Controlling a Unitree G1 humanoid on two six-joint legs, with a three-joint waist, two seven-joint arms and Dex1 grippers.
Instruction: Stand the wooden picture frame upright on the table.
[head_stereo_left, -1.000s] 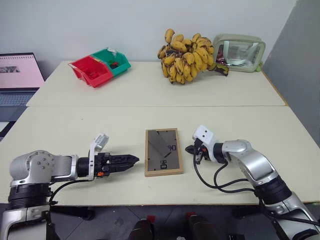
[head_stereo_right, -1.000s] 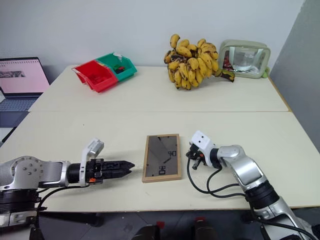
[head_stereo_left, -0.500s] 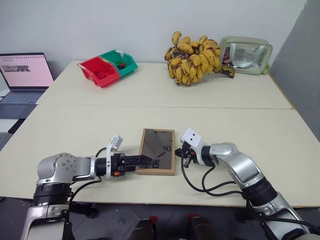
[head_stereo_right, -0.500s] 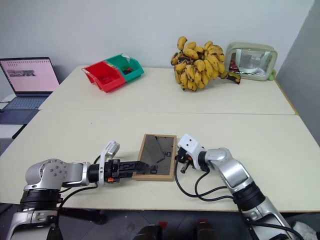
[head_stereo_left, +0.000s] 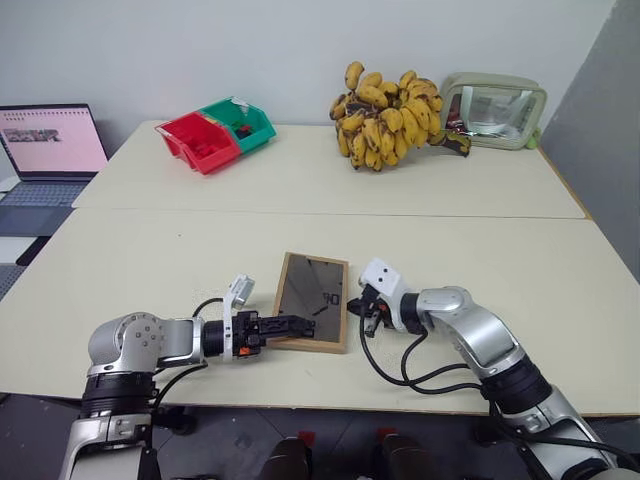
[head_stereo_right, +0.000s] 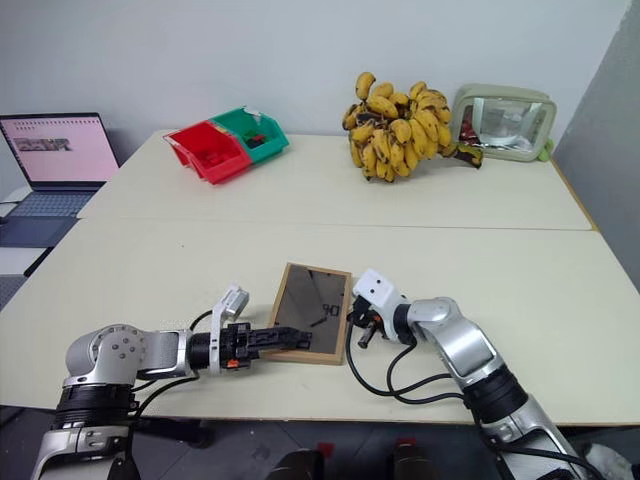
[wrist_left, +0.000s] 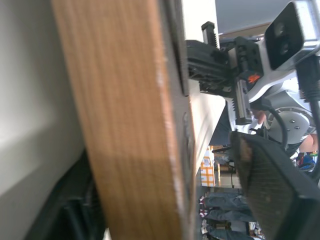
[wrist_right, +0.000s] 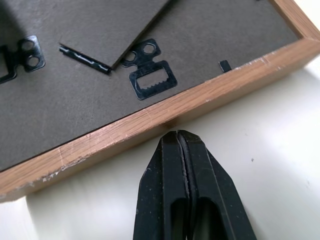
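I am leaning over the table (head_stereo_left: 150, 250), a wide pale cream top with a seam running across its middle. The wooden picture frame (head_stereo_left: 312, 301) is lying on the near half of it, back side up, its dark brown backing showing inside the light wood border. Its left near corner is looking slightly lifted off the surface.

My left gripper (head_stereo_left: 290, 327) is reaching in level from my left side, and its black fingers are straddling the frame's left near corner: one finger is lying over the backing, the other is sitting at the outer wood edge. In my left wrist view the wood border (wrist_left: 130, 120) is standing right between the fingers, so I am closing on the frame there, though I cannot tell whether the pads are pressing firmly yet.

My right gripper (head_stereo_left: 363, 308) is sitting just beside the frame's right long edge. Its fingers (wrist_right: 172, 200) are pressed tightly together with nothing between them, and their tips are pointing at the wood border and almost touching it; I cannot tell whether they are making contact. In my right wrist view I am seeing the fold-out stand flap and a small sawtooth hanger (wrist_right: 148, 79) on the backing, just inside that edge
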